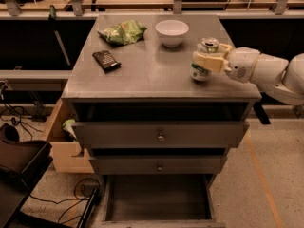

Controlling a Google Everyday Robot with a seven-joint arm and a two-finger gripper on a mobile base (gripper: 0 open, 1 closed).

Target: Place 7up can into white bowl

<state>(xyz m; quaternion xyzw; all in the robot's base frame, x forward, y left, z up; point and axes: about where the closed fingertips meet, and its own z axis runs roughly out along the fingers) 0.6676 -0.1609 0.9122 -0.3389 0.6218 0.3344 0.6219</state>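
Camera view: one arm reaches in from the picture's right edge, over the right-hand side of the grey worktop. The claw is clamped around the middle of the 7up can, with cream fingers wrapped across its body. The can stands upright, long axis vertical, silver top showing above the fingers. Its base sits at or just above the worktop, and which of the two cannot be told.

The white bowl stands toward the back of the worktop, mouth up and apparently empty. From the claw it lies up and to picture-left, so farther back and nearer the middle. It is near the can but not touching it, with only bare worktop between them.

The green snack bag and a dark flat packet lie well to picture-left, off the line from can to bowl. Below, the lowest drawer hangs open.

Judgement: the grasp looks made and the carry is the step in hand. The coming move turns on a short diagonal shift back and to picture-left, with the can raised enough to pass over the bowl's near rim. The bowl is wider than the can, so an upright lowering should fit.
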